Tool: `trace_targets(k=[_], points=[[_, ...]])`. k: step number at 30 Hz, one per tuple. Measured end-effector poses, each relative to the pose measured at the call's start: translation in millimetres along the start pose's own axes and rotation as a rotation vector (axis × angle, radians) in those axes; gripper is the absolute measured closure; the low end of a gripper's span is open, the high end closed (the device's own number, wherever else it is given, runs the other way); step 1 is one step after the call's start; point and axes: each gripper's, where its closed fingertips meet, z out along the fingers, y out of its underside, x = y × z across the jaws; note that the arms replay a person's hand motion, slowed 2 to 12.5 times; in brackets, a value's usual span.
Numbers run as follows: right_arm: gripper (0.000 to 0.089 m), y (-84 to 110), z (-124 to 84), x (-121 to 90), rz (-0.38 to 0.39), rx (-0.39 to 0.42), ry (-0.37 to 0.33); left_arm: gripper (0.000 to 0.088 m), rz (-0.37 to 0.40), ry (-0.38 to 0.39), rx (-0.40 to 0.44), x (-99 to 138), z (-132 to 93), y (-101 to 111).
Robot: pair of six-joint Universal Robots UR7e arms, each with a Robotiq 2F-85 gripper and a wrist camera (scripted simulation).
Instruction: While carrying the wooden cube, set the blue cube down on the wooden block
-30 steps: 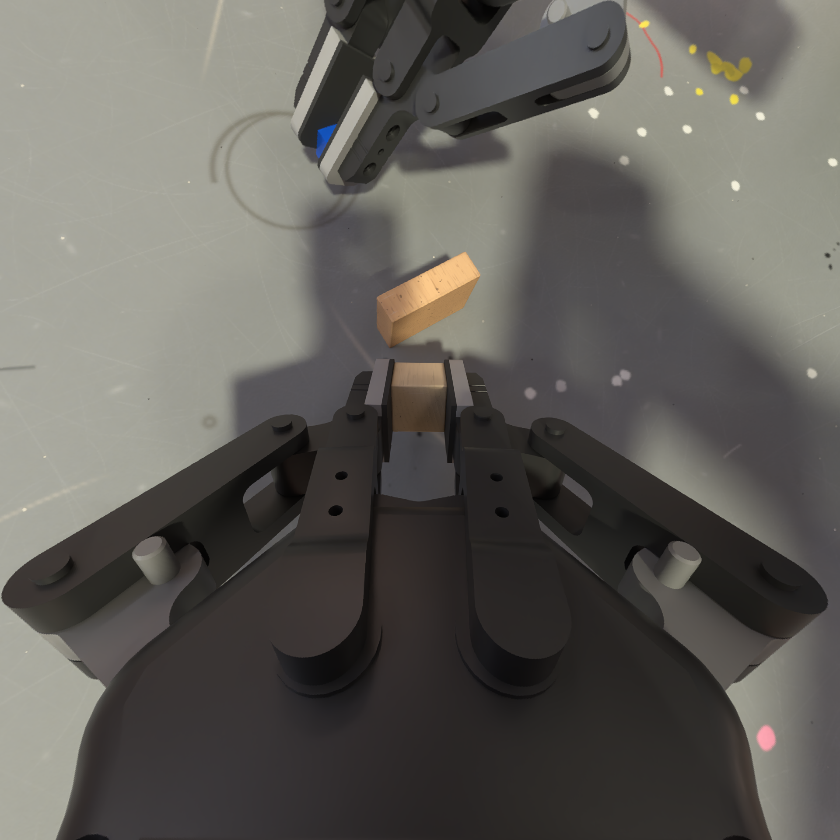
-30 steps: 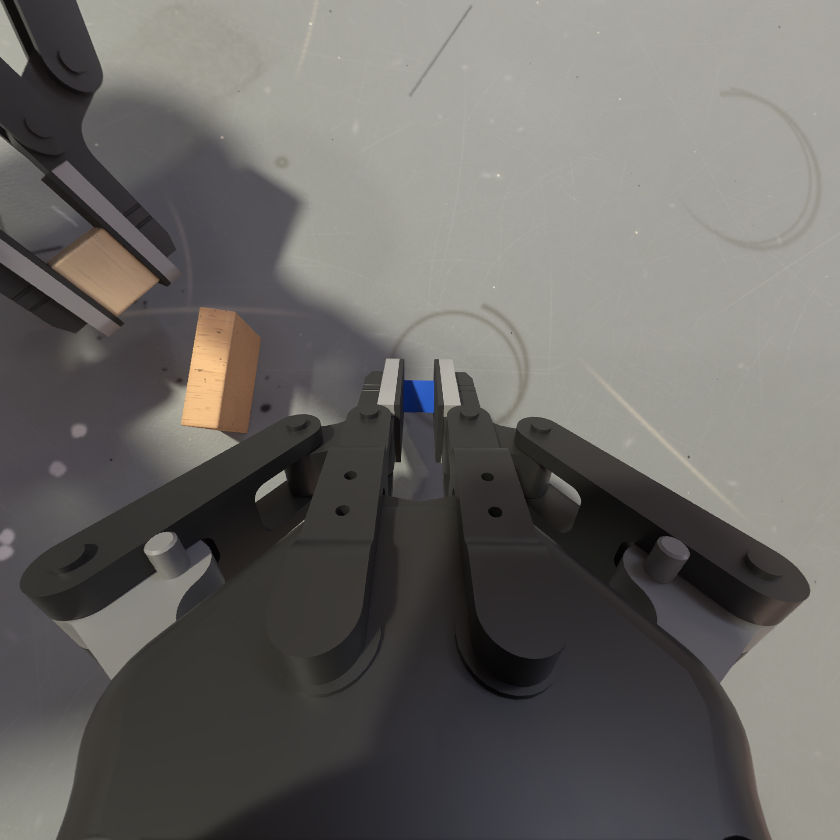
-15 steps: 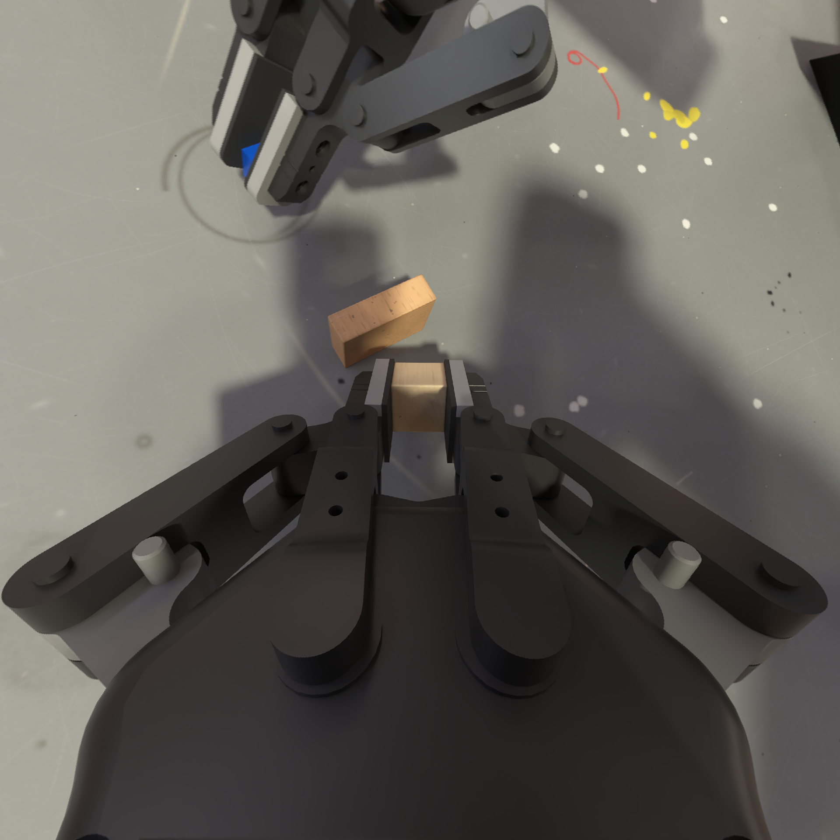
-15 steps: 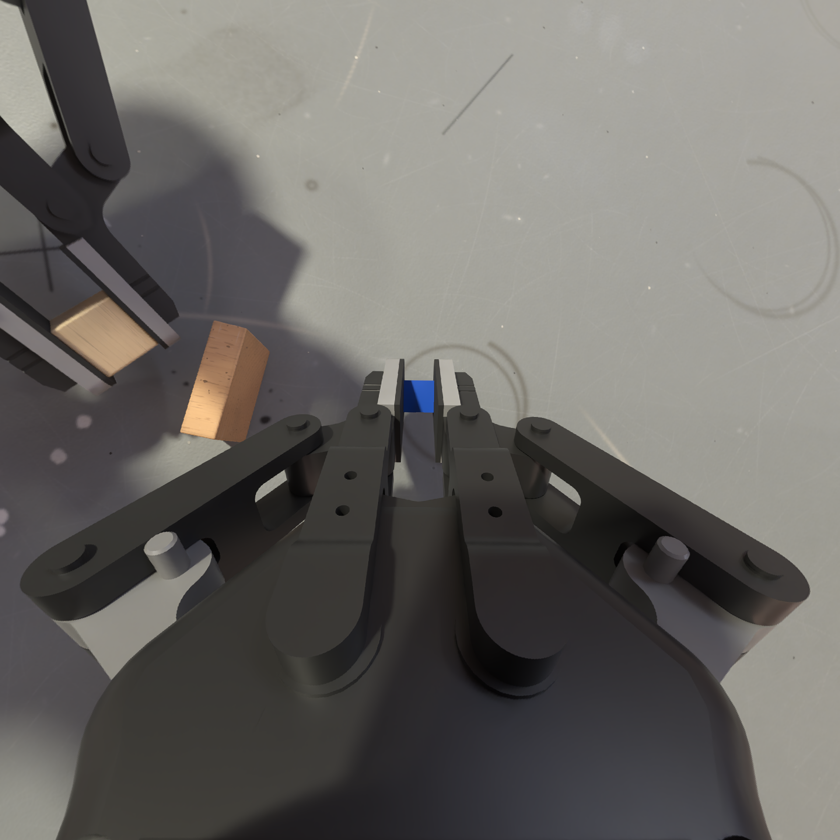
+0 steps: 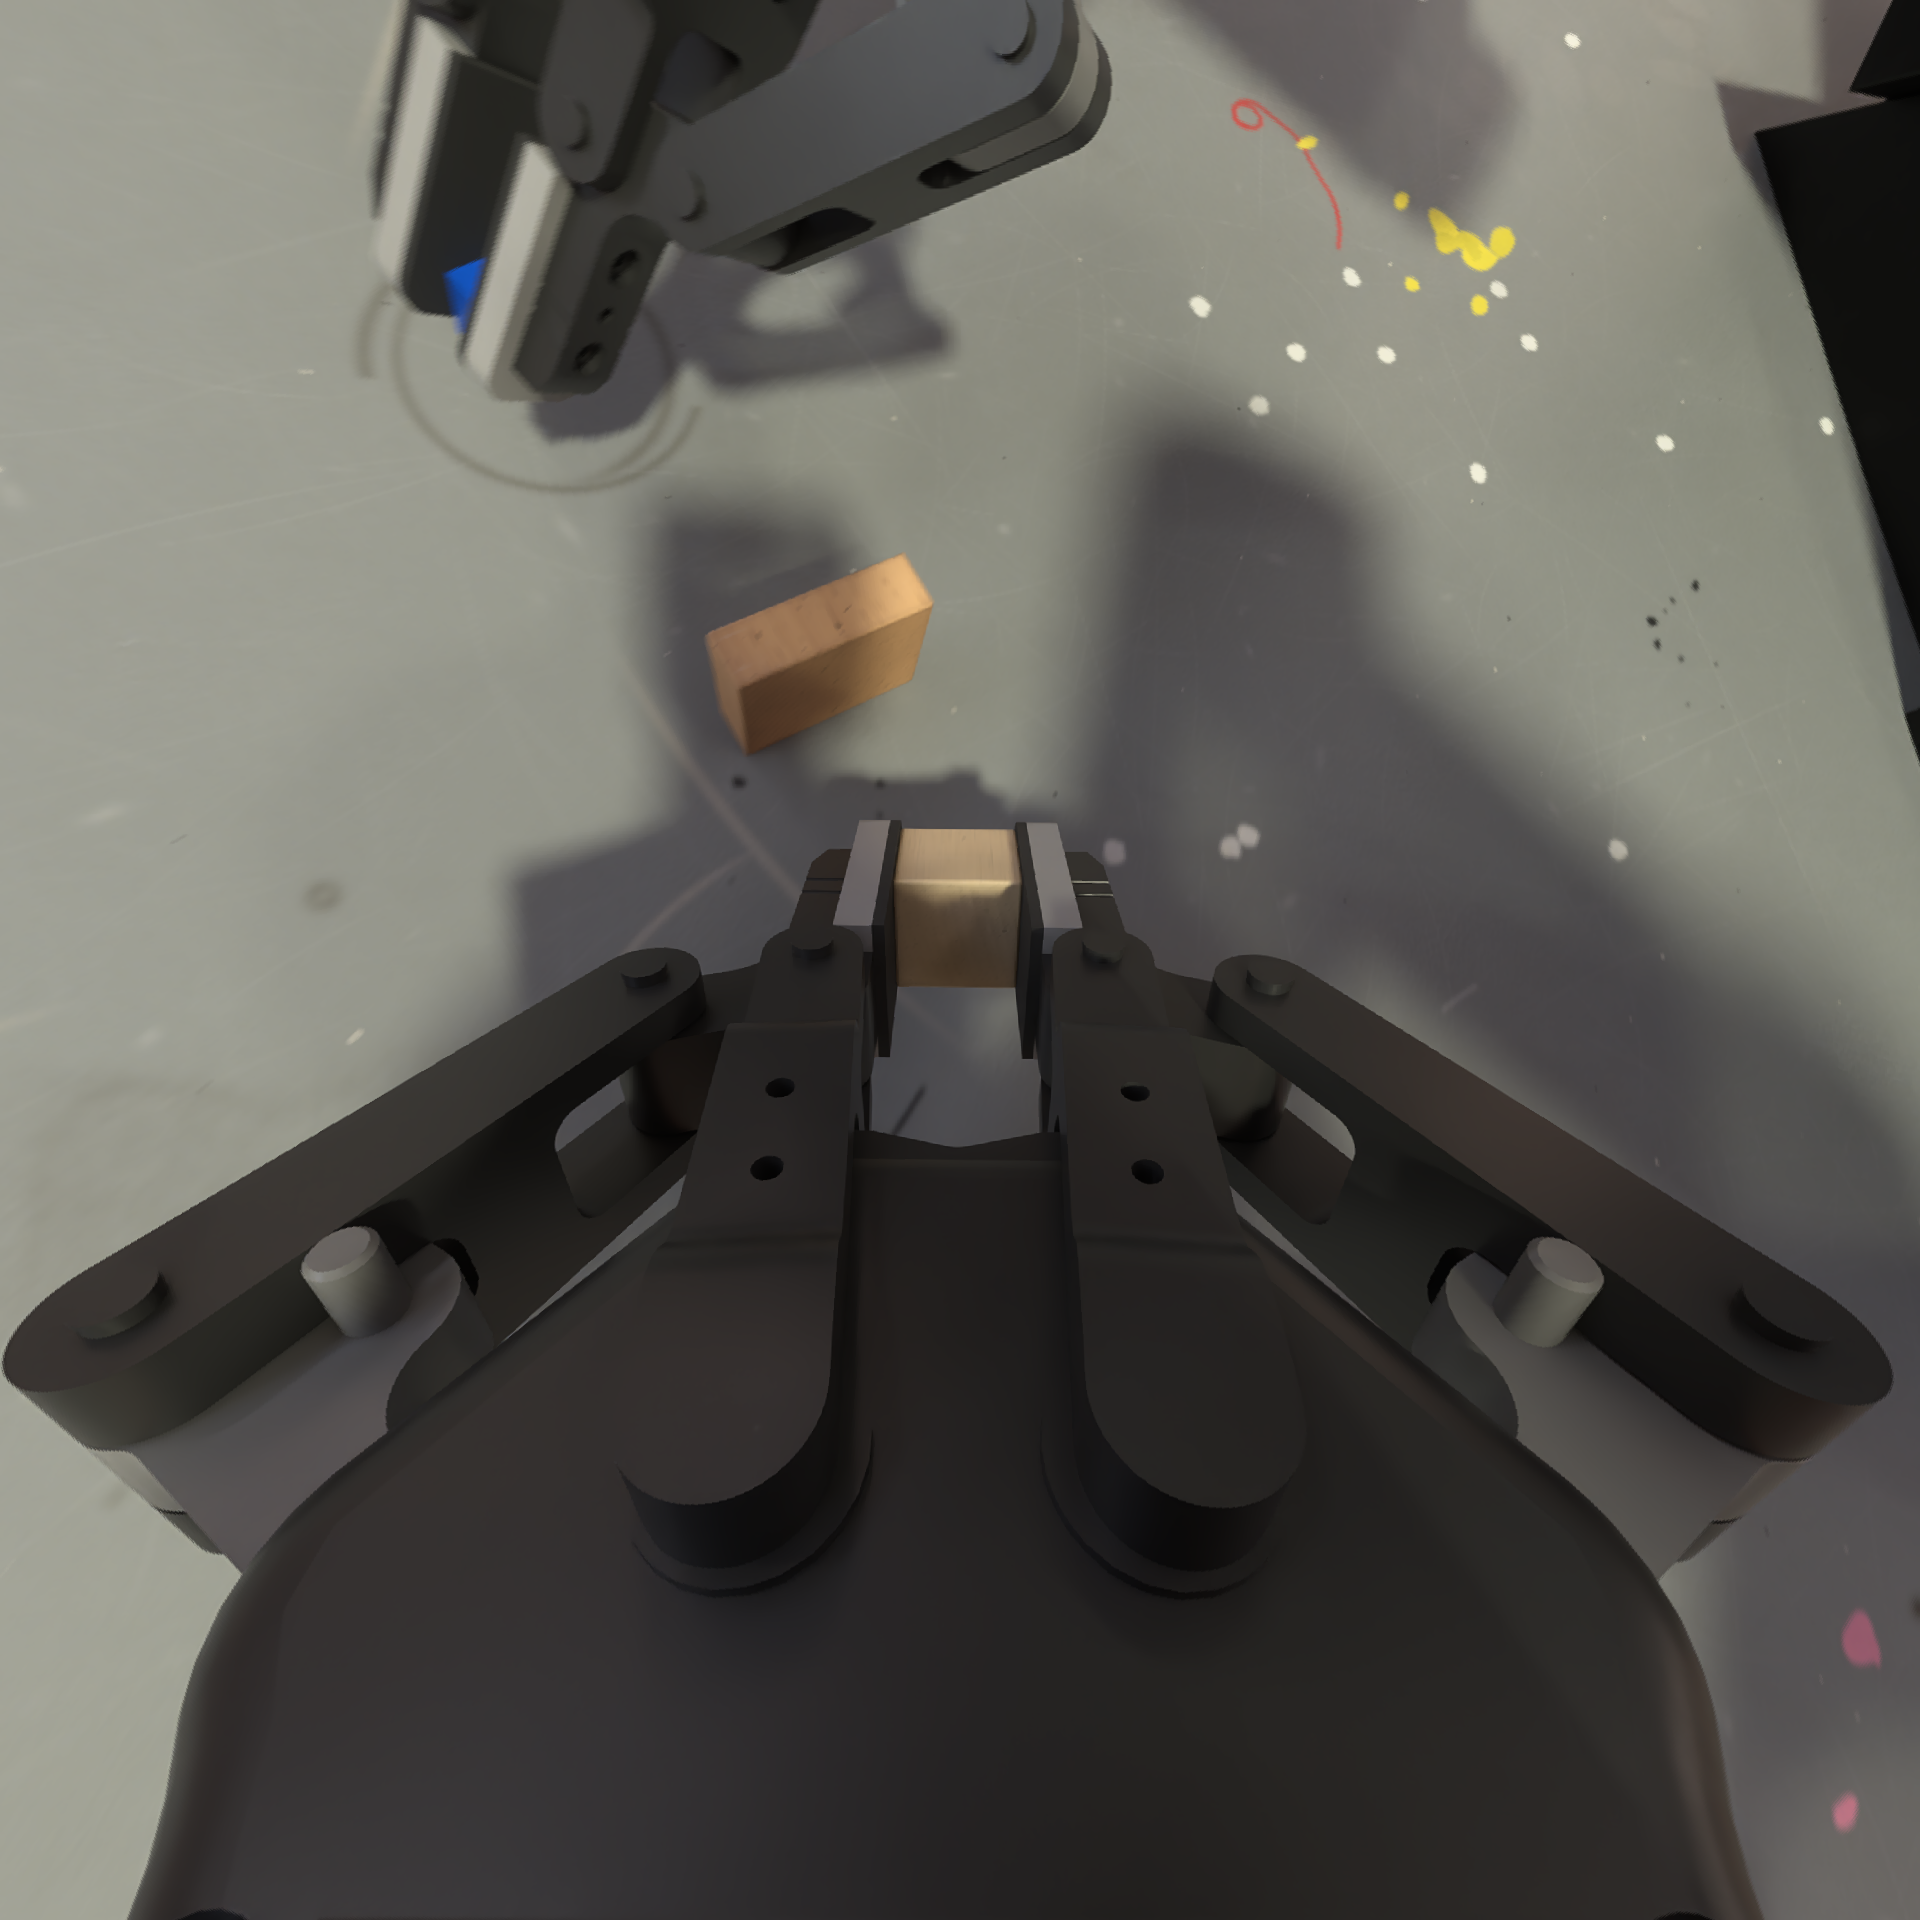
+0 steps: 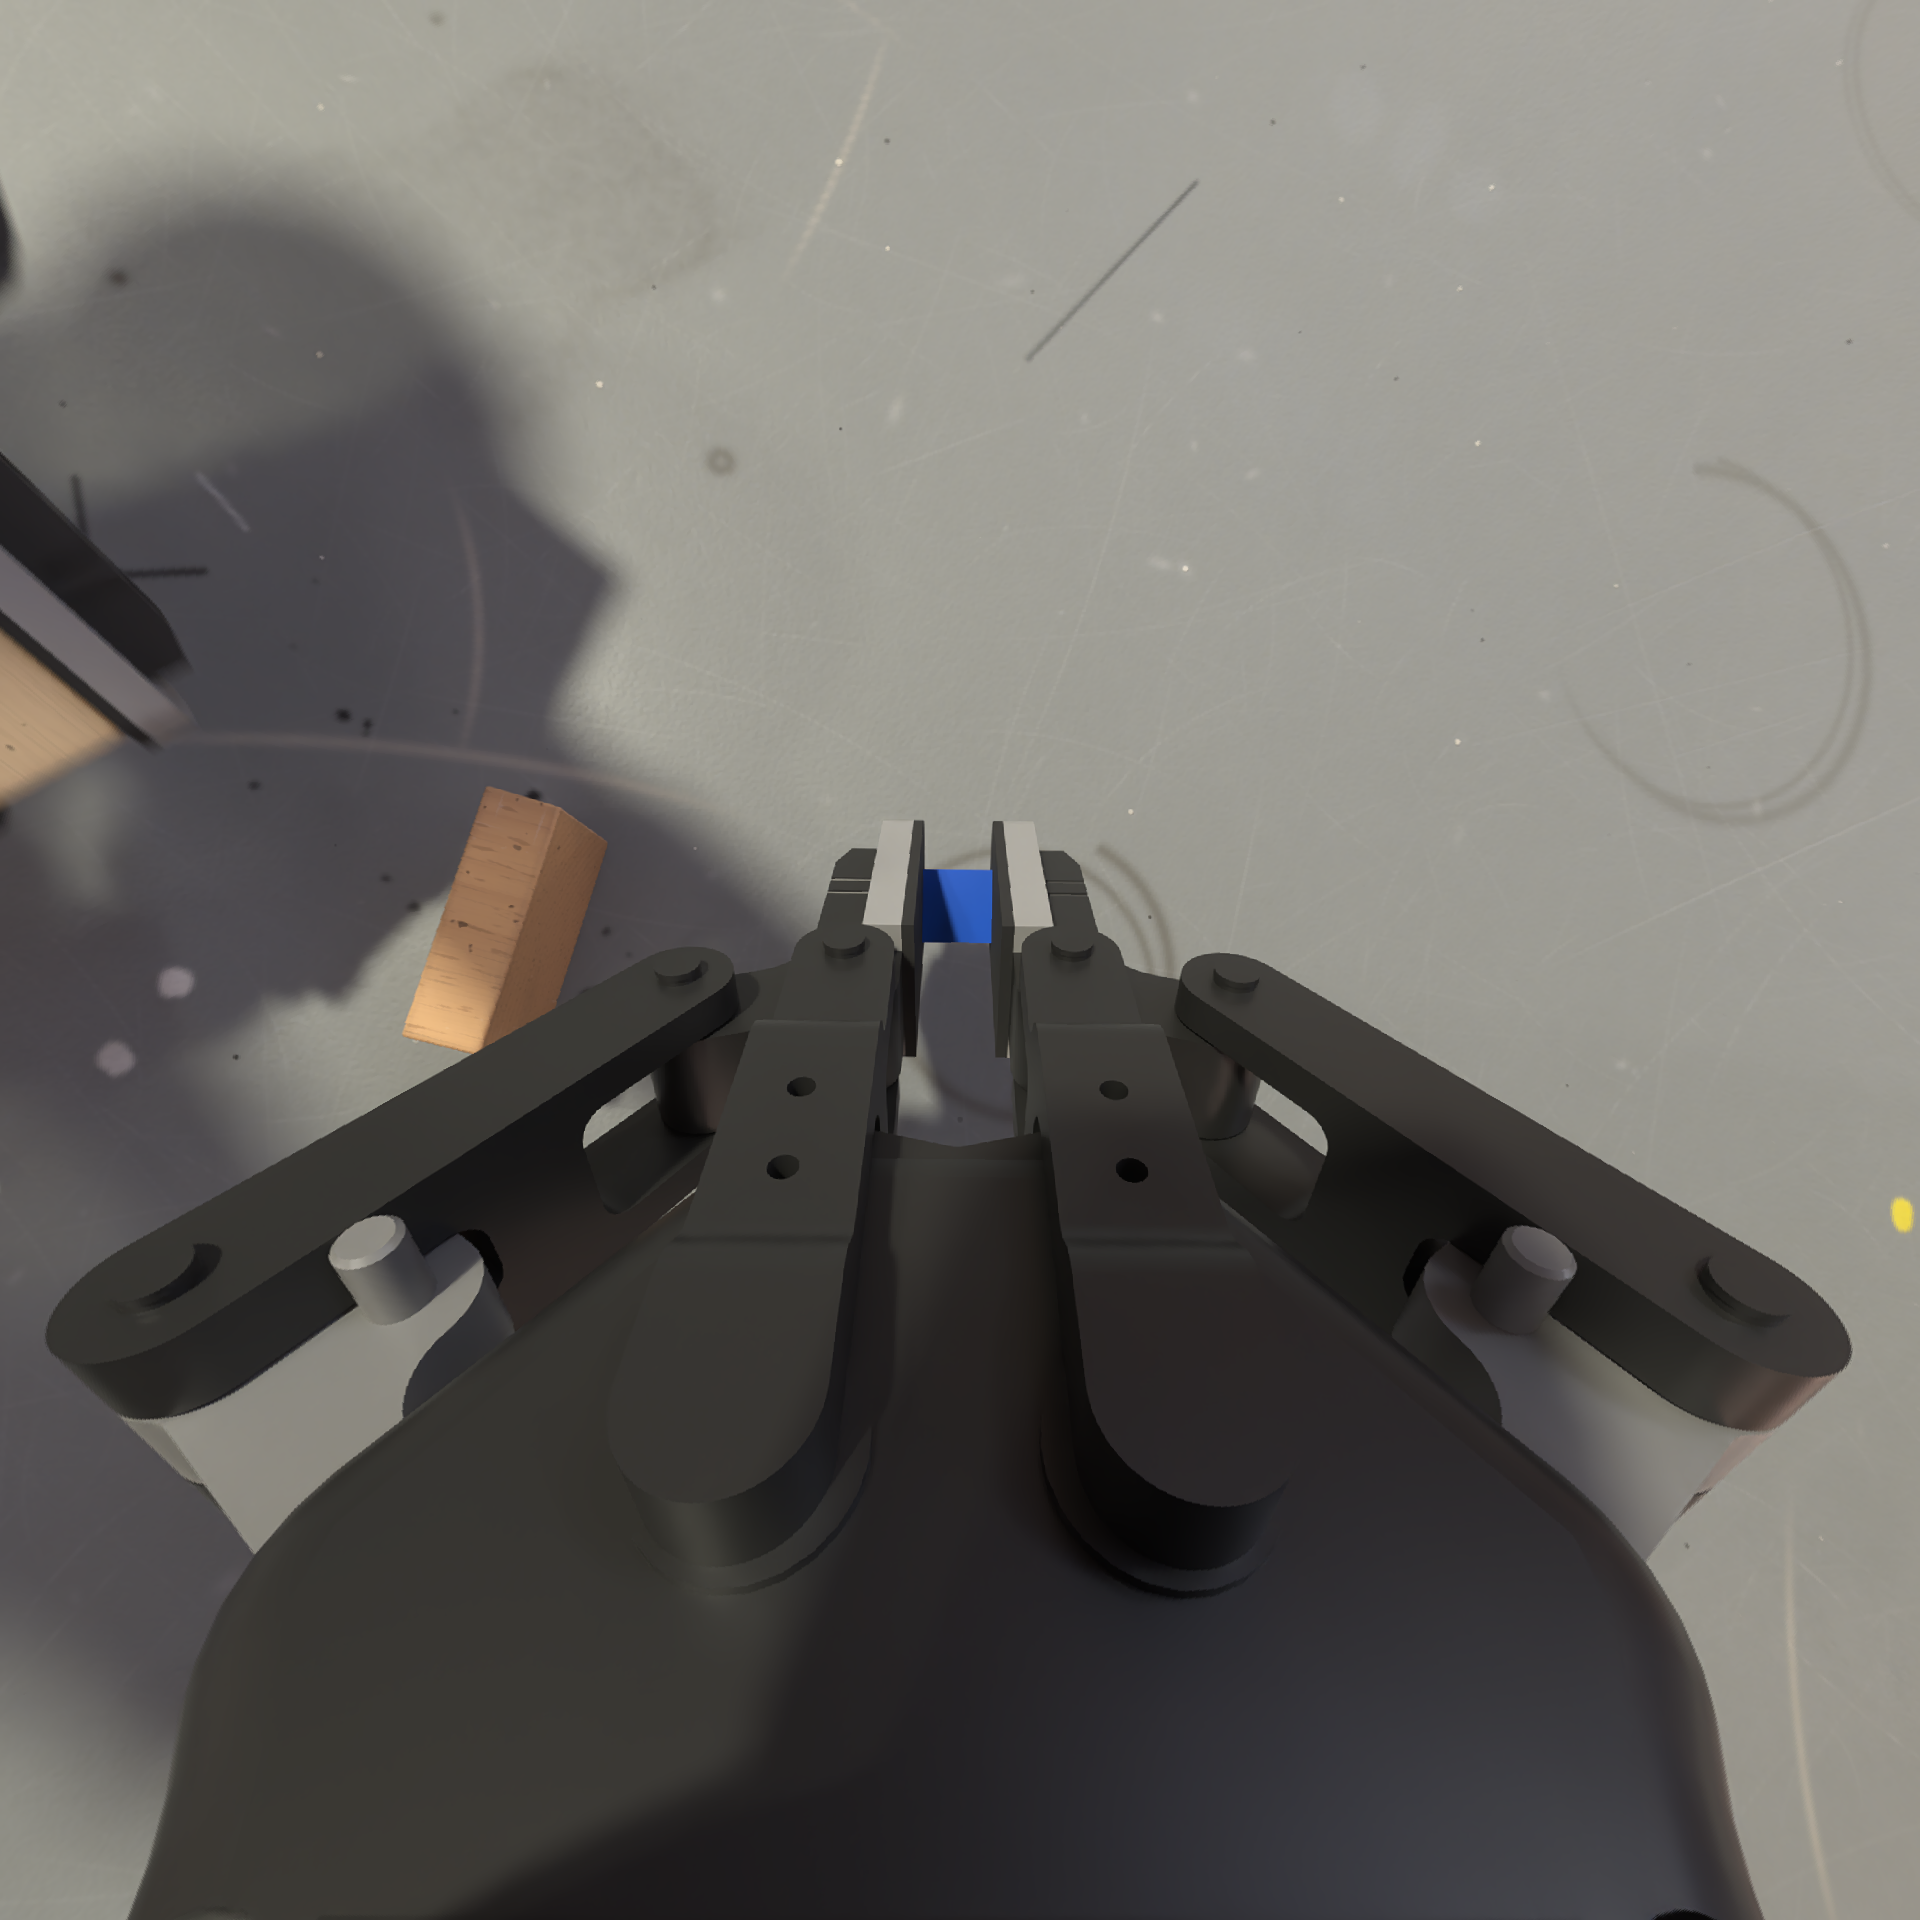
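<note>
My left gripper (image 5: 954, 883) is shut on the wooden cube (image 5: 954, 920) and holds it above the table. The wooden block (image 5: 821, 649) stands on its long narrow edge on the grey table just beyond and left of it. My right gripper (image 6: 956, 883) is shut on the small blue cube (image 6: 956, 906), held above the table. In the right wrist view the wooden block (image 6: 506, 920) lies to the left of my fingers. The right gripper also shows in the left wrist view (image 5: 488, 301) at top left, with the blue cube (image 5: 465, 286) between its pads. The wooden cube shows at the left edge of the right wrist view (image 6: 42, 717).
The grey table (image 6: 1351, 416) bears scratches, ring marks and paint specks. A dark object (image 5: 1860, 312) stands at the right edge of the left wrist view. Arm shadows fall around the block.
The left gripper has drawn back from the block with the wooden cube and slid toward the left edge of the right wrist view. The right gripper has shifted, the block now nearer its left linkage.
</note>
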Motion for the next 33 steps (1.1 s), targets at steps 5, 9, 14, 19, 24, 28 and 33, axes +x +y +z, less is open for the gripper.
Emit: trace_targets(k=[5, 9, 14, 19, 24, 28, 33], points=[[0.0779, -3.0, -9.8, 5.1, 0.018, -0.002, 0.060, 0.0692, 0.022, -0.106, 0.020, -14.1, -54.2, 12.3], [0.0779, -4.1, -21.9, 14.0, 0.003, -0.019, 0.156, 0.0692, 0.058, -0.263, 0.014, -35.5, -108.5, 29.2], [0.0779, -10.4, -35.3, 14.2, 0.003, -0.014, 0.212, 0.0692, 0.100, -0.484, -0.014, -63.3, -177.0, 51.0], [0.0779, -18.4, -43.2, 4.0, 0.039, 0.004, 0.190, 0.0692, 0.089, -0.592, -0.024, -74.6, -224.4, 65.8], [0.0779, -23.2, -45.3, -8.6, 0.069, -0.001, 0.158, 0.0692, 0.105, -0.660, -0.022, -79.0, -250.4, 71.5], [0.0779, -24.4, -44.4, -18.0, 0.085, -0.023, 0.140, 0.0692, 0.135, -0.702, -0.029, -82.6, -262.6, 72.1], [0.0779, -28.8, -42.8, -30.4, 0.116, -0.025, 0.114, 0.0692, 0.163, -0.715, -0.029, -87.1, -272.0, 69.7]])
